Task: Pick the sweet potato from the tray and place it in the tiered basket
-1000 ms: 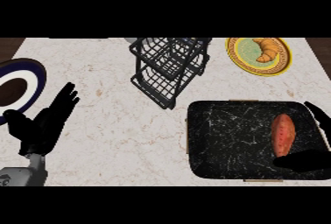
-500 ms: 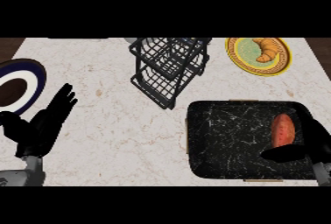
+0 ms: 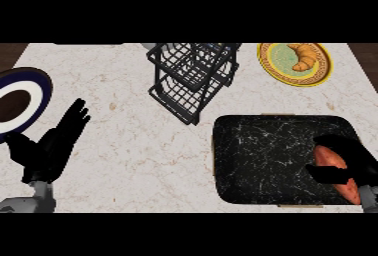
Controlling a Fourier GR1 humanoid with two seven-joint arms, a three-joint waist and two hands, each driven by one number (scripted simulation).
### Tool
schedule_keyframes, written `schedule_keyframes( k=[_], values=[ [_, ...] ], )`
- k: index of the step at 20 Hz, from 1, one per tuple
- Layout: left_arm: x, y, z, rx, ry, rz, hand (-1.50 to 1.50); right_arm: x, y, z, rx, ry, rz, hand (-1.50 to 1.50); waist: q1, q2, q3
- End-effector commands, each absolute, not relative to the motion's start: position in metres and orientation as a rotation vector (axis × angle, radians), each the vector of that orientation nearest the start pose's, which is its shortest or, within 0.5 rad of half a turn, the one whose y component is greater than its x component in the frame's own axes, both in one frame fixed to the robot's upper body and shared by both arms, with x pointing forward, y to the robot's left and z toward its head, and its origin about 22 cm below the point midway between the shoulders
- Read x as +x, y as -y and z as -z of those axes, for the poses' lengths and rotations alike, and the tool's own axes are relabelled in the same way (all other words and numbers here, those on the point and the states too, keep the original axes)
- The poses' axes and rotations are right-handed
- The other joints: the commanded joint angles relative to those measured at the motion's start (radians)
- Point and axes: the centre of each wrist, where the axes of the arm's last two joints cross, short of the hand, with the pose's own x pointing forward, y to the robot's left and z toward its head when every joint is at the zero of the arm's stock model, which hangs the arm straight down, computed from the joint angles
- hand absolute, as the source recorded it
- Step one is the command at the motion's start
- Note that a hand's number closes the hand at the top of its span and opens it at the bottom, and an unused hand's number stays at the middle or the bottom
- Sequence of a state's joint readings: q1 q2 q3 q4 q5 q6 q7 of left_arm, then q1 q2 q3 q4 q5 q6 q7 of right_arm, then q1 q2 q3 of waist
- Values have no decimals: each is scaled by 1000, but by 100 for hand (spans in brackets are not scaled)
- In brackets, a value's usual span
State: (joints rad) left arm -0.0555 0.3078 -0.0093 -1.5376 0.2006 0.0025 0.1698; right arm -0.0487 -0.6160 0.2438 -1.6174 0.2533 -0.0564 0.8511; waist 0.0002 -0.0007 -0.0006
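Head view, grasp phase. The sweet potato (image 3: 330, 160) lies lengthwise along the right side of the black tray (image 3: 266, 160), close to the tray's right wall. The right hand (image 3: 354, 165) comes in from the lower right and is curled over the potato's middle, with fingers on the far side and the thumb on the near side, so only the potato's two ends show. Whether it is already clear of the tray floor cannot be told.

By this reading the reach is done and the grip is made or nearly made. The lift, the carry and the placing in the tiered basket (image 3: 193, 80) are all left to do, and the basket holds nothing that can be seen.

The left hand (image 3: 50, 147) rests open at the view's left, fingers straight and pointing up, just beside a blue-rimmed plate (image 3: 40, 97).

Room for moving: the basket stands near the tray's far left corner, so the likely path runs up and leftward over the tray's bare floor and its far rim. The yellow plate (image 3: 263, 62) carrying a croissant (image 3: 303, 56) sits to the right of the basket, apart from that path. A broad stretch of bare desk (image 3: 118, 165) separates the left hand from the tray
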Motion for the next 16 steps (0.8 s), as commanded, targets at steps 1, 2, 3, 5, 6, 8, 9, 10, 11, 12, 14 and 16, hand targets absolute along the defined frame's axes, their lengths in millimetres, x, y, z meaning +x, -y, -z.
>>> schedule_keyframes(
  k=[1, 2, 3, 5, 6, 8, 9, 10, 11, 12, 14, 16],
  values=[
    [241, -303, -34, 70, 1429, 87, 0, 243, 307, -24, -719, 720, -577, 150, 6, 0, 1],
    [247, -291, -35, 75, 1424, 103, 0, 251, 297, -54, -764, 710, -634, 150, 4, 0, 1],
    [253, -289, -43, 60, 1414, 96, 0, 260, 306, -32, -744, 720, -634, 150, 6, 1, 1],
    [261, -287, -49, 67, 1411, 80, 0, 250, 291, -33, -763, 736, -663, 150, 2, 0, 1],
    [251, -294, -35, 83, 1423, 85, 0, 248, 294, -42, -782, 734, -660, 150, 1, 0, 1],
    [260, -283, -57, 86, 1426, 87, 0, 248, 288, -36, -806, 756, -687, 150, 1, 0, 1],
    [240, -284, -25, 61, 1423, 84, 0, 242, 290, -39, -841, 758, -684, 150, 1, 0, 0],
    [252, -291, -13, 65, 1418, 84, 0, 249, 267, -34, -861, 778, -675, 150, 0, 1, 0],
    [260, -294, -30, 82, 1416, 88, 0, 245, 271, -36, -903, 756, -723, 150, -1, 1, 0],
    [259, -311, -48, 84, 1421, 74, 0, 230, 290, -27, -932, 741, -766, 150, -2, -1, 1],
    [254, -296, -52, 75, 1418, 77, 0, 220, 281, -32, -1033, 725, -828, 150, -3, -3, 0],
    [245, -289, -25, 94, 1414, 76, 0, 189, 278, -16, -1085, 681, -934, 150, -12, -4, 0]
  ],
)
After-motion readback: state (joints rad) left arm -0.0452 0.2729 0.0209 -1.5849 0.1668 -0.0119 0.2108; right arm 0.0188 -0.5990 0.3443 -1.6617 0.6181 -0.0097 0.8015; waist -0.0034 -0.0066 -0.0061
